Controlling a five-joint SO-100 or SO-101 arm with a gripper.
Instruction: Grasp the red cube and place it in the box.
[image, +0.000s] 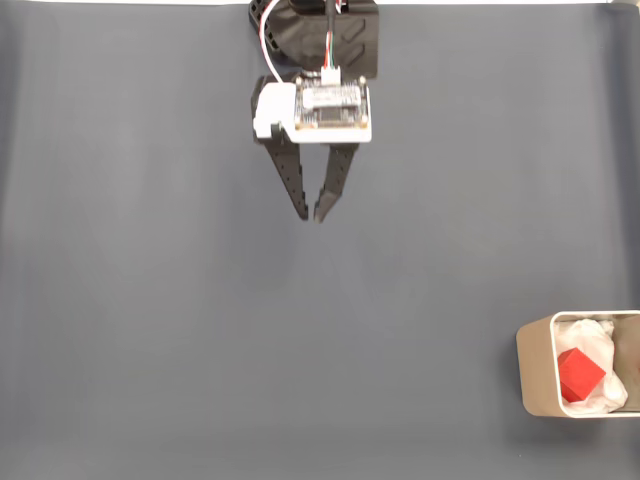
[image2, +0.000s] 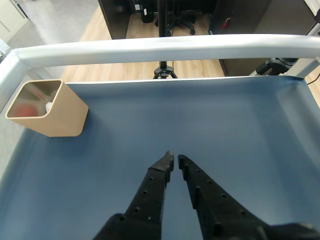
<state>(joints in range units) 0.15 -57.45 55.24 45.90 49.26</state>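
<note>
Gripper (image: 311, 214) fingers nearly together, tips a sliver apart, holding nothing, touching nothing. Arm reaches down from top edge in fixed view, over bare blue mat (image: 150, 300). Red cube (image: 579, 375) sits inside box (image: 536, 370), lower right, well apart.

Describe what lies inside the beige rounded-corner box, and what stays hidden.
Inside the beige rounded-corner box lies a small red cube on crumpled white padding. The padding covers the box floor, and the fixed view's edge cuts off its right side.
</note>
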